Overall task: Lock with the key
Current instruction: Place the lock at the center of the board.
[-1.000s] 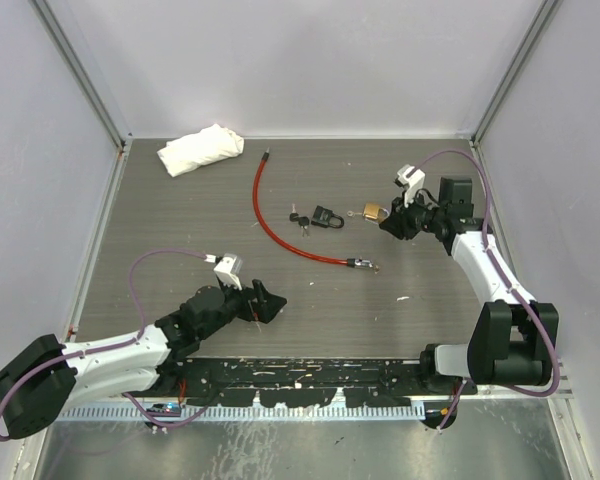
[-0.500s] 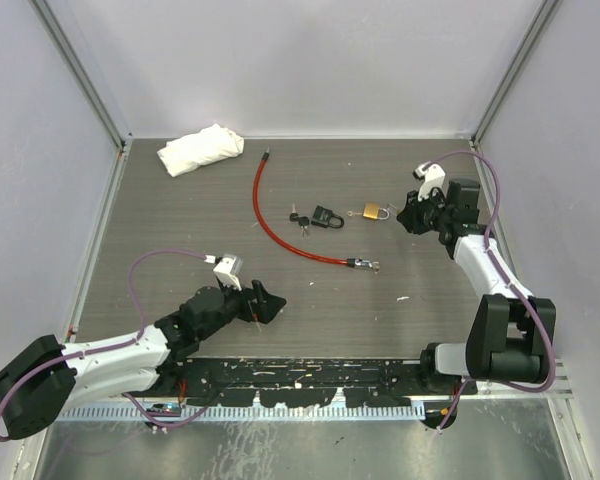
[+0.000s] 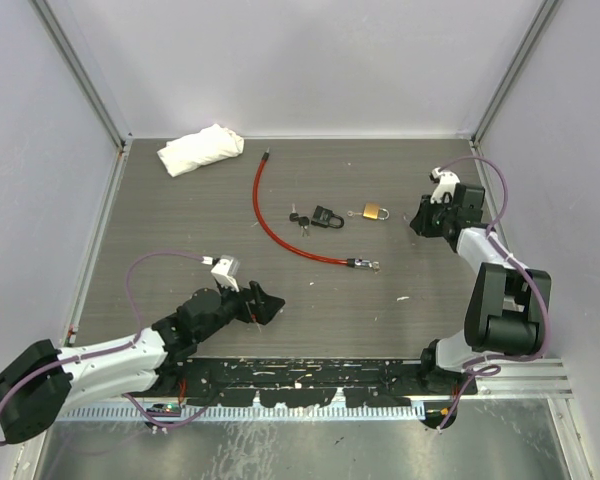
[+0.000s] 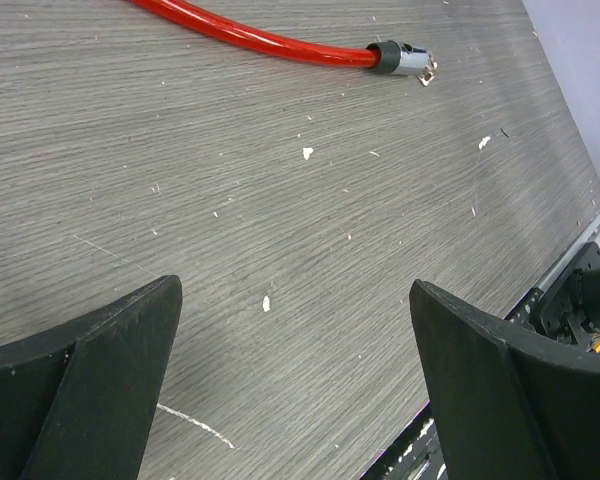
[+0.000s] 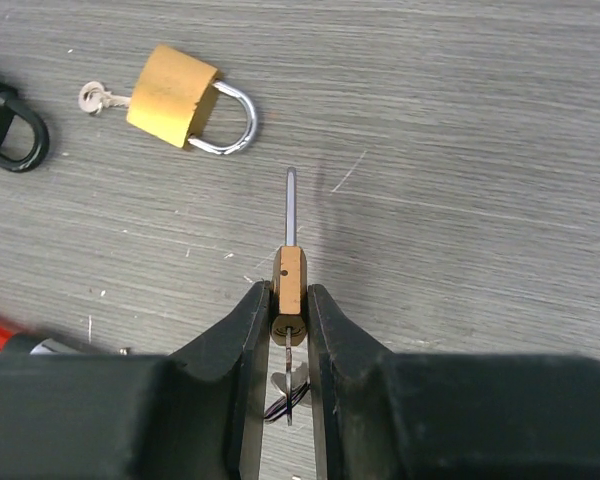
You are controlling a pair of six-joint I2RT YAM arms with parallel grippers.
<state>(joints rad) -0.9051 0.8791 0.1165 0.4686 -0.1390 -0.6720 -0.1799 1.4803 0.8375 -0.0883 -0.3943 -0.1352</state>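
Observation:
A small brass padlock is pinched edge-on between the fingers of my right gripper, which is shut on it. Its shackle points forward and a key sits in its keyhole toward the wrist. A second brass padlock with a key in it lies flat on the table, ahead and to the left; in the top view this padlock is left of the right gripper. My left gripper rests low near the front, open and empty.
A black padlock with keys lies left of the brass one. A red cable curves across the middle, its metal end ahead of the left gripper. A white cloth lies at the back left. Walls enclose the table.
The right gripper has drawn back to the right, away from the brass padlock on the table, still shut on its own padlock. The left arm has not moved.

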